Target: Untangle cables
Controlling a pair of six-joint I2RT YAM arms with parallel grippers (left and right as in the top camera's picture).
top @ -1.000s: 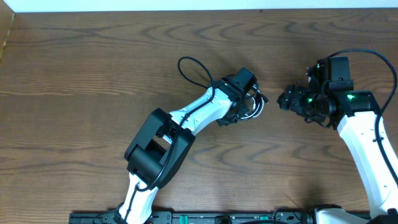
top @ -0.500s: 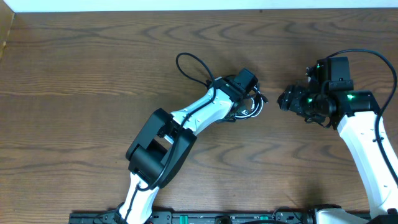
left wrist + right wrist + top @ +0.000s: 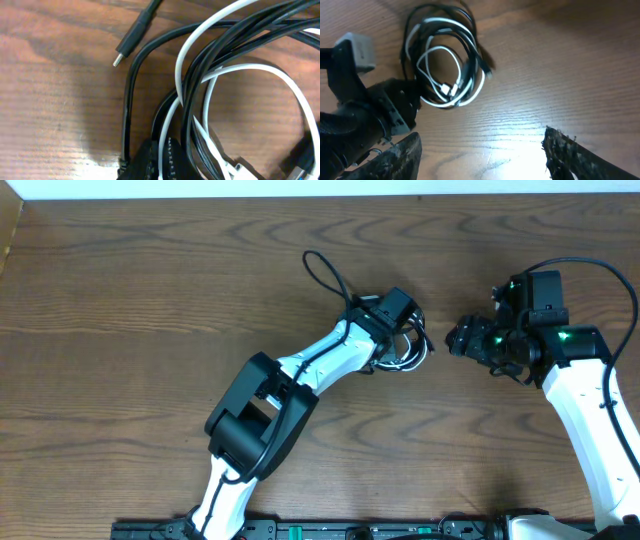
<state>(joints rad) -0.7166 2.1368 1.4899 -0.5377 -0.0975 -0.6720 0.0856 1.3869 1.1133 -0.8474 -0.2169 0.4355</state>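
The cables (image 3: 413,358) lie as a small tangled coil of black and white cords on the wooden table, partly hidden under my left wrist in the overhead view. In the left wrist view the coil (image 3: 178,65) fills the frame. My left gripper (image 3: 162,165) is shut on a white cord that runs between its fingertips. A black plug end (image 3: 131,42) lies loose on the wood. My right gripper (image 3: 460,340) hangs open just right of the coil with nothing between its fingers. The right wrist view shows the coil (image 3: 472,55) ahead of the open right gripper (image 3: 480,155).
A thicker black cord (image 3: 325,272) attached to the left arm loops out behind its wrist. The left arm's body (image 3: 255,420) stretches from the front edge toward the middle. A white wall edge (image 3: 300,188) runs along the far side of the table.
My left gripper has closed on the cords. The left wrist turned a little, and its thick black loop swung to the right. The right arm has stayed still.
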